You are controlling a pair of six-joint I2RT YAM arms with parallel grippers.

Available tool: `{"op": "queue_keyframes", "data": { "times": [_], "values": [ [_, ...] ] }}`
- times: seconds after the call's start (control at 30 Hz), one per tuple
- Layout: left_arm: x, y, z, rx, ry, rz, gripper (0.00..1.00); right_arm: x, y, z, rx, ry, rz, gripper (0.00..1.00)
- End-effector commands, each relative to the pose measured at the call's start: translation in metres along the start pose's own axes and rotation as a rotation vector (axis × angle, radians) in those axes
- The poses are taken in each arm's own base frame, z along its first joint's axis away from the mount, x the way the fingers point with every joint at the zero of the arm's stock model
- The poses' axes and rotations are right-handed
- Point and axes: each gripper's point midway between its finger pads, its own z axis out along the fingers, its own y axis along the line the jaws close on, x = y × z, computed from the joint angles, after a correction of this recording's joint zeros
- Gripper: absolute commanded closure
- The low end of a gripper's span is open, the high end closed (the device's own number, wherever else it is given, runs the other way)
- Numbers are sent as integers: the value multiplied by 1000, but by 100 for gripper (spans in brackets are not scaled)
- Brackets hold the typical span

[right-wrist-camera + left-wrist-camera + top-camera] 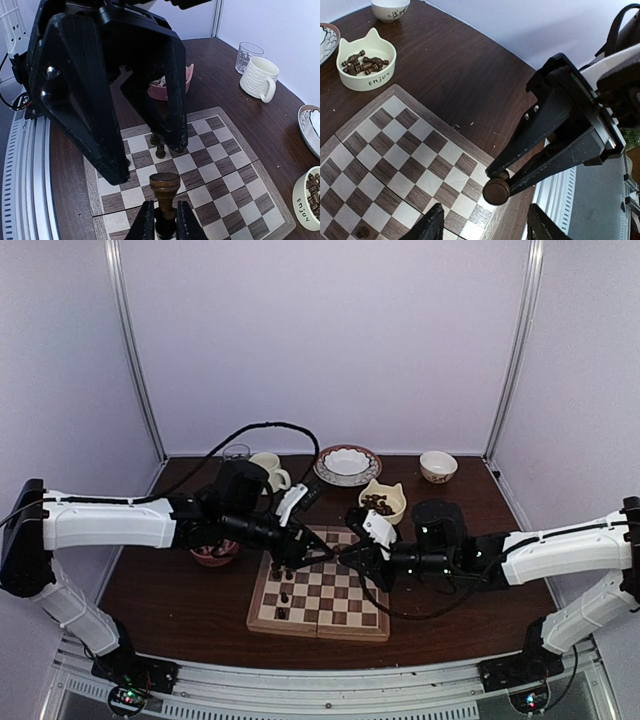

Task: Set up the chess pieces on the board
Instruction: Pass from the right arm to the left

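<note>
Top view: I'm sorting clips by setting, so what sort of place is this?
Probably a robot test booth: plain walls and metal corner posts enclose a wooden table, a left arm and right arm are bolted to a rail at its near edge, and a chessboard is laid out.

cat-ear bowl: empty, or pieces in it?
Not empty. In the left wrist view, several dark brown chess pieces lie heaped on their sides inside the cat-ear bowl. The exact count is too small to tell.

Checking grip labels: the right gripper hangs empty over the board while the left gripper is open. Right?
Not empty: the right wrist view shows the right gripper shut on a dark chess piece. It does hang over the board, and the left gripper is open.
</note>
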Motion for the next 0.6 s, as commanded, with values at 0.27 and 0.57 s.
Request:
{"op": "queue_keyframes", "data": {
  "times": [0.27, 0.57],
  "values": [
    [-14, -23, 18, 161, -6, -29, 49, -8, 14, 6, -45, -6, -40, 98],
    [-9, -27, 27, 185, 35, -29, 66, -7, 12, 8, -33, 4, -43, 98]
  ]
}}
